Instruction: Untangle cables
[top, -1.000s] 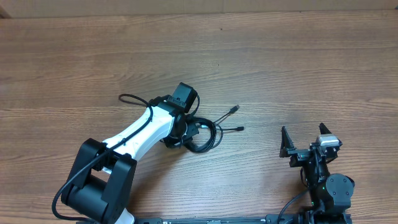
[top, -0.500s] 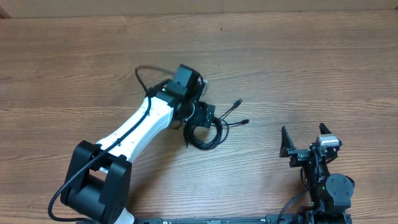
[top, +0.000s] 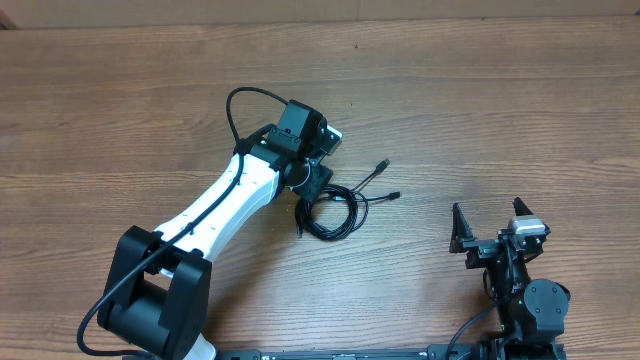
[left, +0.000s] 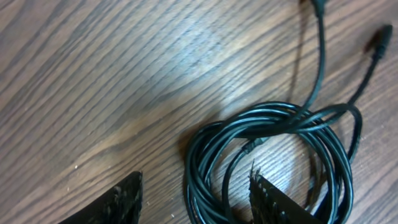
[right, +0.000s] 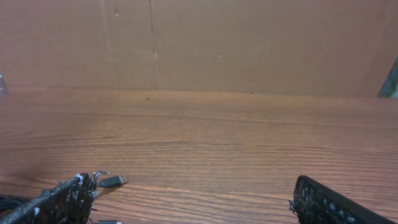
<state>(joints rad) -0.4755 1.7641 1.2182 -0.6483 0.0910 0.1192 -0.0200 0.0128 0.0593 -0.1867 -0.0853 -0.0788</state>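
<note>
The cables (top: 333, 214) lie in a loose black coil on the wooden table, with two plug ends (top: 383, 163) trailing toward the right. My left gripper (top: 312, 198) hovers over the coil's left edge. In the left wrist view its fingers stand apart, and the coil (left: 273, 155) has its left strands lying between them, touched by neither. The left gripper (left: 196, 190) is open. My right gripper (top: 490, 226) rests near the table's front right, open and holding nothing. In the right wrist view a grey plug end (right: 112, 181) lies just past the left fingertip (right: 68, 199).
The left arm's own thick black cable (top: 236, 105) loops up beside its wrist. A brown cardboard wall (right: 199, 43) closes off the far side of the table (top: 480, 90).
My left gripper opened and moved toward the far side. The coil now lies released on the table, shifted slightly right and away. The right arm has not moved.
</note>
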